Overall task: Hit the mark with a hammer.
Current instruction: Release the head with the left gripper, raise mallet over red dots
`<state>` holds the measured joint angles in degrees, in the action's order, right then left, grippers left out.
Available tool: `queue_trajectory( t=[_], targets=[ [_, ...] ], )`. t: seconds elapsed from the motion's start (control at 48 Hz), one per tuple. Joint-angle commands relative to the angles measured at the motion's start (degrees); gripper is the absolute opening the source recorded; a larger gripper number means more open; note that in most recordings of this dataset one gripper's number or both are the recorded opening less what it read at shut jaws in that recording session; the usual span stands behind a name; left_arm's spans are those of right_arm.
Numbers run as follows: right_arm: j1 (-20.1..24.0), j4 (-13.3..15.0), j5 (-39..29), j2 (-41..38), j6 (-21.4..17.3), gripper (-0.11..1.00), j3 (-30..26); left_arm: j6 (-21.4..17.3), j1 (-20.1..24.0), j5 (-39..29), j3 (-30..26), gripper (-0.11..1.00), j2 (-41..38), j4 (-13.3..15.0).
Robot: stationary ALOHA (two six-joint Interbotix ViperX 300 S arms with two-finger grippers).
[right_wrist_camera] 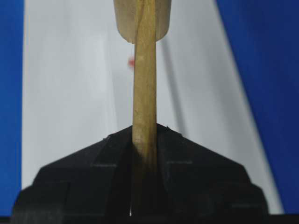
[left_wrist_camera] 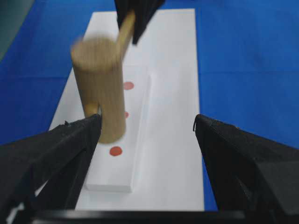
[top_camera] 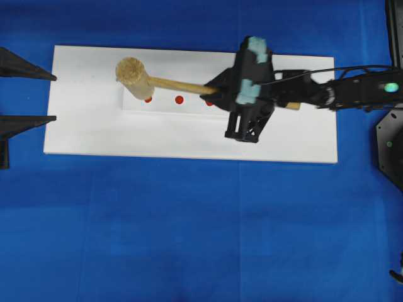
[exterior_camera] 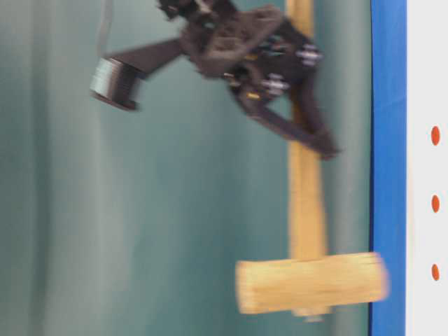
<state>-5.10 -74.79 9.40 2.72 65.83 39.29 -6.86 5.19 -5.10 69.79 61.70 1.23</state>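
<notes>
Blue table (top_camera: pixel 189 239) carries white board (top_camera: pixel 94 135) with red marks (top_camera: pixel 179 99) in row. We see right claw (right_wrist_camera: pixel 145 154) clamped on mallet (top_camera: pixel 134 77) handle, head hanging above leftmost mark, off board. Left claw (left_wrist_camera: pixel 147 140) spread wide, holding nothing, at board's left end.
</notes>
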Motion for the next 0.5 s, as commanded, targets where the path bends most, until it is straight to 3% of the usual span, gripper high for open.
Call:
queue_trajectory(
  t=[0.0,0.125,0.479],
  targets=[
    [0.0,-2.64,-0.79,-2.55,-0.18,0.02,-1.05,0.09,0.18,0.18,-0.62,0.78,-0.35,0.0],
    [0.0,-5.19,-2.37,-5.71,-0.18,0.02,-0.7,0.09,0.18,0.18,-0.44,0.78,-0.35,0.0],
    [0.0,-5.19,1.93,0.35,0.53,0.02,0.26,0.09,0.18,0.18,-0.44,0.78,-0.35,0.0]
  ],
)
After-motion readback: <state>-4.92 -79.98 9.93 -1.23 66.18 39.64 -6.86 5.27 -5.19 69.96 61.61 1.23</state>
